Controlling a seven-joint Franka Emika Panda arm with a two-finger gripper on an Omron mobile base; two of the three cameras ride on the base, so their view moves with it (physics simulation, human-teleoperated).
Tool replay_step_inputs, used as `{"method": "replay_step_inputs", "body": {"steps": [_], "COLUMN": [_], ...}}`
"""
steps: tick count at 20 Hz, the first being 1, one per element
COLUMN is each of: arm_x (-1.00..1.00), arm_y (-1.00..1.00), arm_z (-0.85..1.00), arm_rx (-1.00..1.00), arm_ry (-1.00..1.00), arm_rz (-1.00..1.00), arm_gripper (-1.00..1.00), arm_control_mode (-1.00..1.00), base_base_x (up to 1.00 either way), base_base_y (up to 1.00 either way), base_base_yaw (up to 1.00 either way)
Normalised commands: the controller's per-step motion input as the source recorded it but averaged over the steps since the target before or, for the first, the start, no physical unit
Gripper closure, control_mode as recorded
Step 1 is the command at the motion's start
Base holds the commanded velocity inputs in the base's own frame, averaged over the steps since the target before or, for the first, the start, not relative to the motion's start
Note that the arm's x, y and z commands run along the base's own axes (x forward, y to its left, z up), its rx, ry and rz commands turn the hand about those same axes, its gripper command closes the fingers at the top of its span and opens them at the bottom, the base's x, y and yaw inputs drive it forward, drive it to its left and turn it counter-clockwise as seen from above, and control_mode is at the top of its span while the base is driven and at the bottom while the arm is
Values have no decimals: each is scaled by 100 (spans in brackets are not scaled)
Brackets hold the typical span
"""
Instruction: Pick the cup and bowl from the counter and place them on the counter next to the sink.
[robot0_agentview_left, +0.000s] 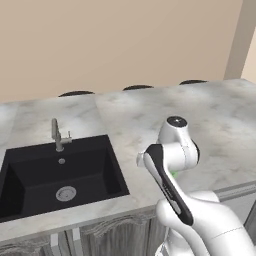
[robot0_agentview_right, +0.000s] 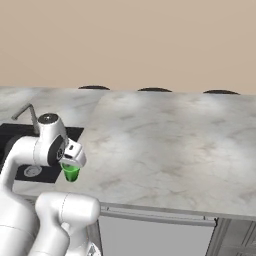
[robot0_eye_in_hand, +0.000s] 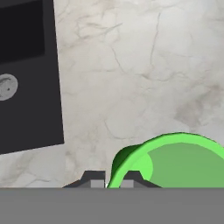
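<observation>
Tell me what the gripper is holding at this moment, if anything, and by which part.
The gripper is shut on the green cup, pinching its rim wall with one fingertip inside and one outside. The cup hangs above the counter beside the sink.

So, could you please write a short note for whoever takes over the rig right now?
Gripper: shut on the cup's rim, one finger inside and one outside.
Cup: bright green, held above the counter just right of the sink.
Done: cup picked up and carried next to the sink.
Left: set the cup down on the counter beside the sink, release, then fetch the bowl and place it there too.
</observation>
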Motion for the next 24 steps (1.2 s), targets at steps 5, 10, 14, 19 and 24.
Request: {"method": "replay_step_inputs", "body": {"steps": [5,10,14,19,24], "arm_x": [25,22,21,10,0], "arm_y": [0,0,0,0,0], "arm_z": [-45,-40,-37,-29,0], "arm_rx": [0,0,0,0,0], "arm_ry": [0,0,0,2,2], "arm_rz": [0,0,0,0,0], "arm_gripper": [100,100,100,100,100], "arm_control_mode": [-100,-100,-100,-100,-100], "base_base_x": [0,0,0,0,0], "base_base_y": [0,0,0,0,0], "base_base_yaw": [0,0,0,0,0]}}
